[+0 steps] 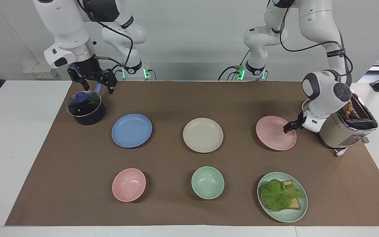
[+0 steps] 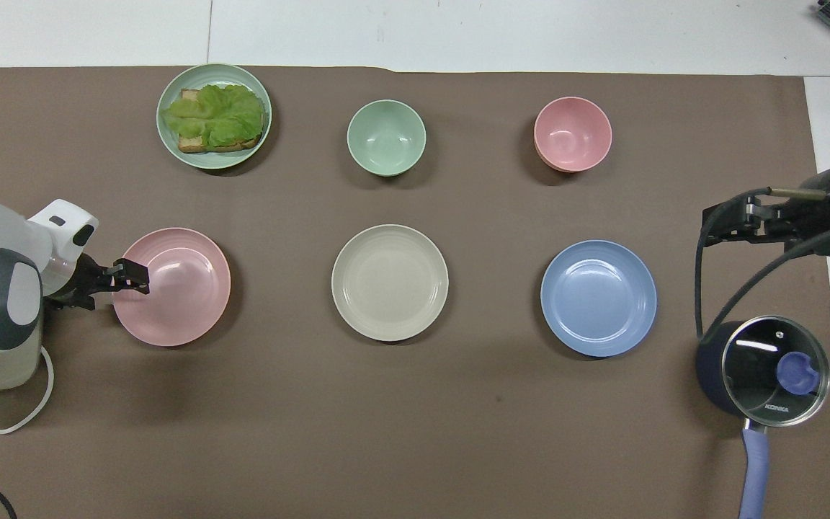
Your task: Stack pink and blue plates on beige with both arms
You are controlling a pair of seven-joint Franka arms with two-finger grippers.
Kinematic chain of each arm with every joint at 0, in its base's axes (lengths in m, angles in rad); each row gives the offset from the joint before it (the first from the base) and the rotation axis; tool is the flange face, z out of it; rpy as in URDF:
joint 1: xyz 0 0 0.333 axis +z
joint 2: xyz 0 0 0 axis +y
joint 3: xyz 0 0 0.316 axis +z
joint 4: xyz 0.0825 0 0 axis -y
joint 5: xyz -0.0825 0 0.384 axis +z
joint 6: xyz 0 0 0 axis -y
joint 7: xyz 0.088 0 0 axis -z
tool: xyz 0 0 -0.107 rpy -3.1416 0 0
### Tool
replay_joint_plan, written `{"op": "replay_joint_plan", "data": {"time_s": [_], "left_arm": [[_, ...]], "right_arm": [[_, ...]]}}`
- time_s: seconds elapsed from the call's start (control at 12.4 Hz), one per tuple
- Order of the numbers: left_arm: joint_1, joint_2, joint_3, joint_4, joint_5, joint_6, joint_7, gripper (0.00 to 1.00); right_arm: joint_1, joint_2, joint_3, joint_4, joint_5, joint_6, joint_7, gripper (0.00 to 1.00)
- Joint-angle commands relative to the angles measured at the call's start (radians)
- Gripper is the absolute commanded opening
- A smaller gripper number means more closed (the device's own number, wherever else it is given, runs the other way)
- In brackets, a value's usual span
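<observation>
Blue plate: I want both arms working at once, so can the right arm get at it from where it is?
Probably yes. The right gripper hangs open near the pot, which stands beside the blue plate; nothing lies on the plate or between them.

The left arm bends low from its base toward its own end of the table, its wrist tipped down and the left gripper (image 1: 288,127) set close to the surface with jaws apart. The right arm waits, its right gripper (image 1: 92,80) hanging open above the table's corner at that arm's end.
</observation>
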Motion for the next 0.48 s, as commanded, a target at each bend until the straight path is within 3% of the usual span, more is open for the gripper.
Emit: {"op": "replay_joint_plan", "data": {"time_s": [0.0,0.08,0.16,0.24,0.4], "left_arm": [[-0.005,-0.045,-0.002,-0.047,0.01,-0.026,-0.006,0.96],[-0.002,-0.045,-0.002,-0.047,0.01,-0.034,-0.009,0.57],[-0.002,-0.048,-0.002,-0.045,0.01,-0.04,-0.014,0.25],[-0.003,-0.048,-0.002,-0.045,0.01,-0.038,-0.02,0.0],[0.003,-0.047,-0.002,-0.039,0.01,-0.038,-0.013,0.0]], "right_arm": [[-0.007,-0.003,0.006,-0.005,0.006,0.01,-0.026,1.0],[-0.007,-0.005,0.006,-0.008,0.012,0.01,-0.025,1.0],[-0.007,-0.005,0.006,-0.008,0.021,0.01,-0.025,1.0],[-0.008,-0.005,0.006,-0.008,0.024,0.01,-0.025,1.0],[-0.008,-0.005,0.006,-0.008,0.024,0.01,-0.025,1.0]]}}
